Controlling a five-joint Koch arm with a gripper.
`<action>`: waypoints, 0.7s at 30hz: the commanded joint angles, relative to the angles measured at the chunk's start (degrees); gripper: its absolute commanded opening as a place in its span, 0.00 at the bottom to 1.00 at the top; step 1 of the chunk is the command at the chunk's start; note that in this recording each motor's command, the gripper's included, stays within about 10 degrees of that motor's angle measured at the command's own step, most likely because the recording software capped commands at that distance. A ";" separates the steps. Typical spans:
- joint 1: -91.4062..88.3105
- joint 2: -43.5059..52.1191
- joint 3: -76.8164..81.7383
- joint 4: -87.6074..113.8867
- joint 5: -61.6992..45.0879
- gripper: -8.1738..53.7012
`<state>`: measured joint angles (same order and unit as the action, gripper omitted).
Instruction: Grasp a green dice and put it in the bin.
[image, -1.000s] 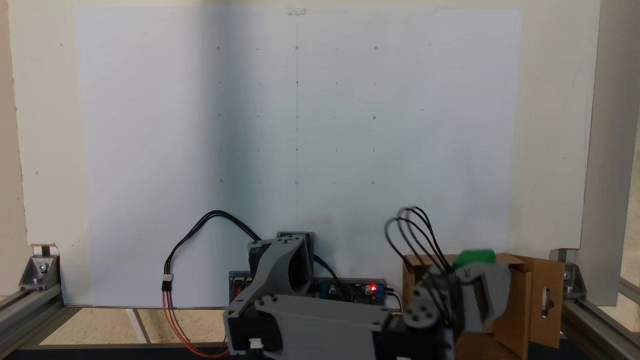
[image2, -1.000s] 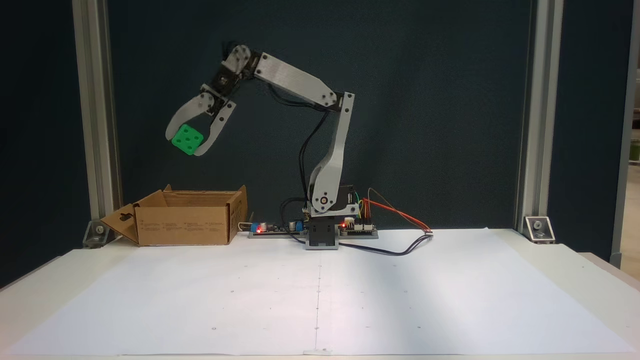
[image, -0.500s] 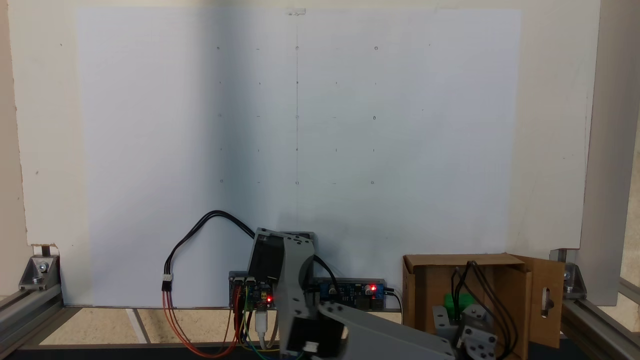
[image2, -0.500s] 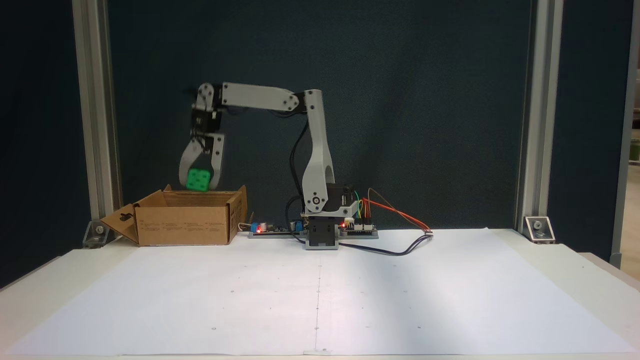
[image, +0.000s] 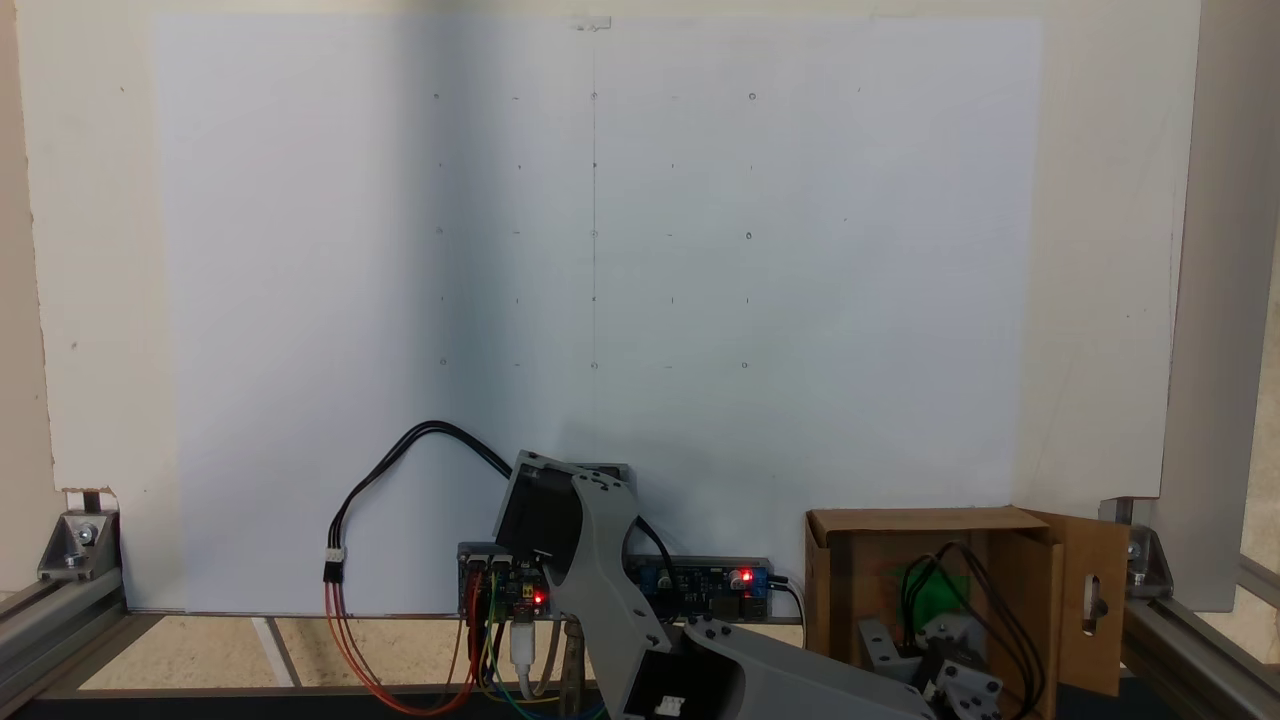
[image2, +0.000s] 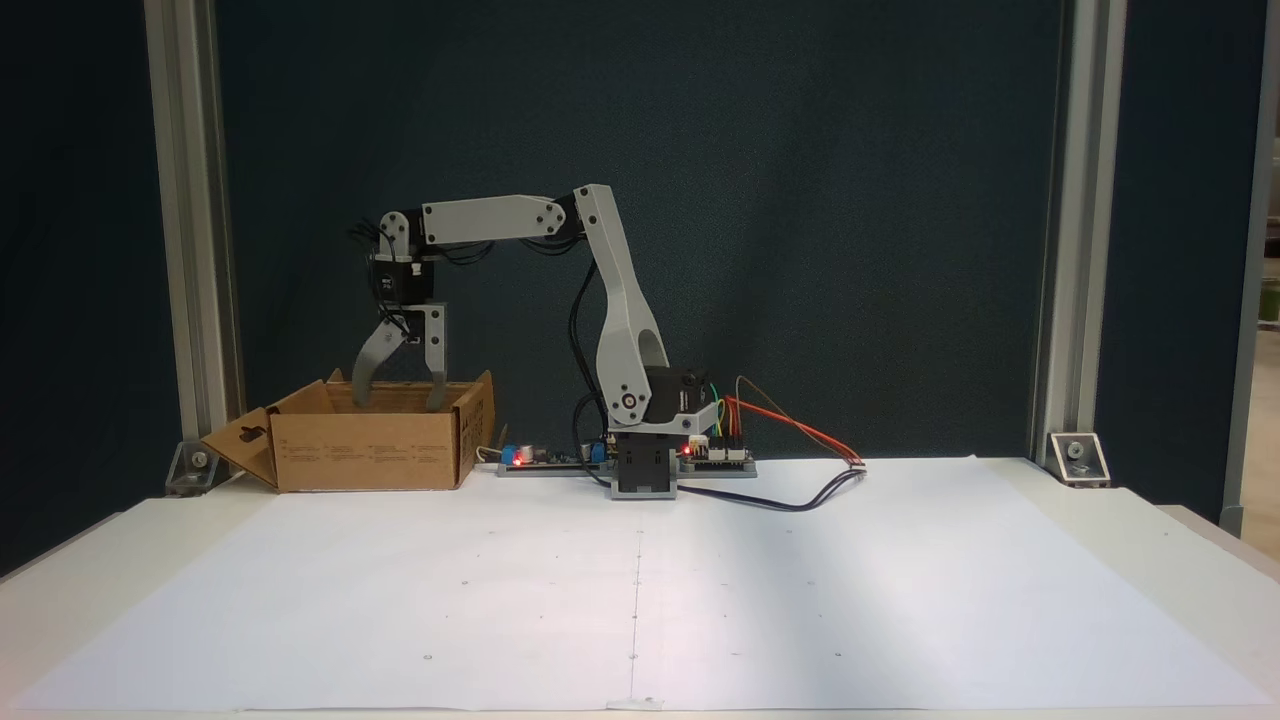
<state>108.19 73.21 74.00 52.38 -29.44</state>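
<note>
The bin (image2: 370, 452) is a brown cardboard box at the left end of the table's far edge, with a slotted flap hanging out to its left. My gripper (image2: 398, 404) hangs straight down over it, open, its two fingertips dipped just below the rim with nothing between them. In the other fixed view the green dice (image: 940, 592) shows as a blurred green patch inside the bin (image: 1030, 600), partly behind the arm's black cables. The bin's front wall hides the dice in the view from the table's front.
The arm's base and its circuit boards (image2: 650, 455) sit right of the bin, with a black cable (image2: 800, 500) looping onto the white paper sheet (image2: 640, 590). Aluminium frame posts (image2: 190, 230) stand at the back corners.
The arm swung over the bin and lowered the gripper to its rim. The jaws then spread apart and the green dice left them and is now inside the bin.
</note>
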 joint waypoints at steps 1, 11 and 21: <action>0.70 0.62 -3.16 -2.64 2.81 0.78; -26.70 21.71 -3.43 -17.31 29.34 0.84; -68.01 31.11 1.41 -18.02 39.11 0.85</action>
<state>45.18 101.16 76.03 36.21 7.47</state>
